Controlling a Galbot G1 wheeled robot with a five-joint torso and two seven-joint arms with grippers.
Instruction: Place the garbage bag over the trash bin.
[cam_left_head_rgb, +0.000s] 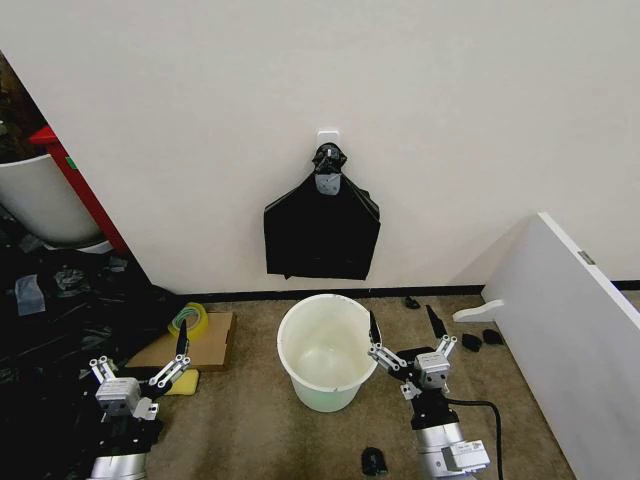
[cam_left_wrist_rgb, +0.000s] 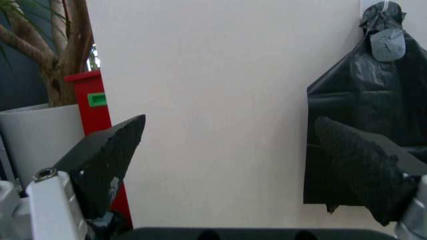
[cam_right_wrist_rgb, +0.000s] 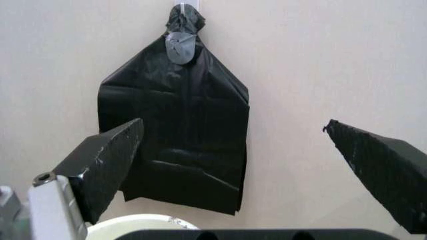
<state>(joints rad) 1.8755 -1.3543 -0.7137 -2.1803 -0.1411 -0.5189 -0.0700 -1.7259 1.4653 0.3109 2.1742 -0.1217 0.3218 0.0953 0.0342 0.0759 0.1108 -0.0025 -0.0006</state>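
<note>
bag bunch (cam_left_head_rgb: 322, 232) hanging above trash bin (cam_left_head_rgb: 322, 352), cardboard (cam_left_head_rgb: 190, 342) beside

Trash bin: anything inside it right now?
The trash bin looks empty: bare cream inner wall and floor, no bag lining it. The right gripper covers a strip of its rim. The bunch of black bags hangs on the wall behind.

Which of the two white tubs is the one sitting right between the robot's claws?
The small round cream trash bin on the carpet, open and unlined, between the left gripper and right gripper. The larger white curved tub stands off by the red post.
</note>
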